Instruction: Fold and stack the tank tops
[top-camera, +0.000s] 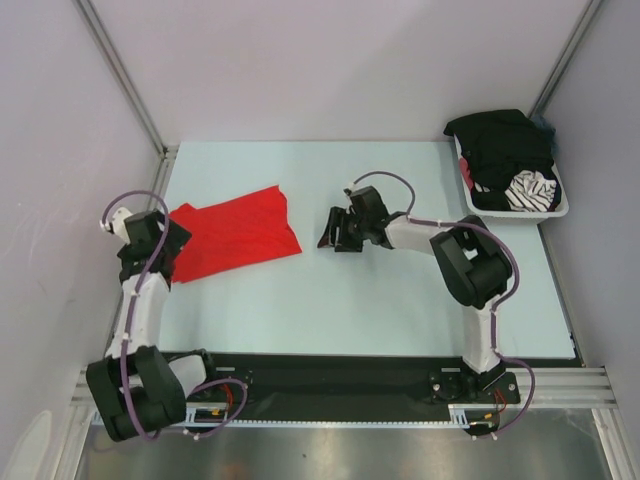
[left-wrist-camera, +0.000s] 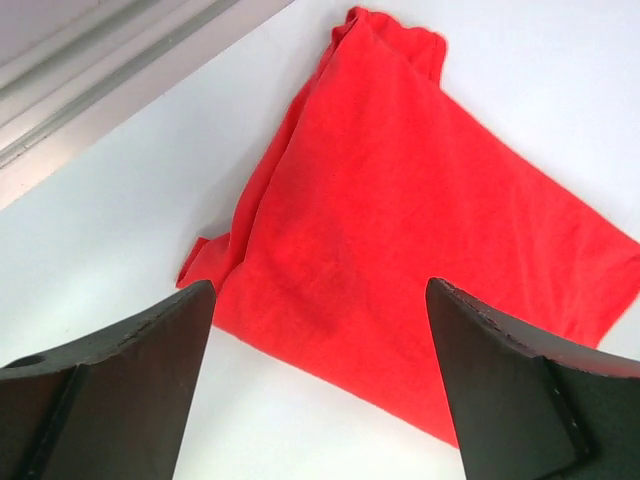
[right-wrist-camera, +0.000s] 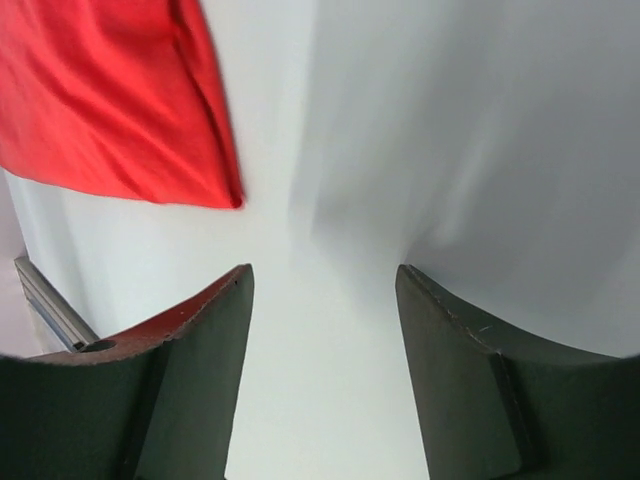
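Note:
The red tank top (top-camera: 235, 235) lies folded flat on the left half of the pale table, and also fills the left wrist view (left-wrist-camera: 400, 220). My left gripper (top-camera: 176, 250) hovers at its left edge, open, its fingers (left-wrist-camera: 150, 360) holding nothing, with the cloth's edge showing between them. My right gripper (top-camera: 326, 234) is open just right of the red tank top, apart from it, over bare table (right-wrist-camera: 325, 270). A corner of the red cloth (right-wrist-camera: 110, 100) shows at the upper left of the right wrist view. The black tank top (top-camera: 500, 150) is heaped in the basket.
A white plastic basket (top-camera: 563, 207) stands at the back right corner, holding the black garment and a black-and-white striped one (top-camera: 530, 190). Metal frame rails (top-camera: 120, 70) and white walls border the table. A rail (left-wrist-camera: 100, 70) runs to the left of the red cloth.

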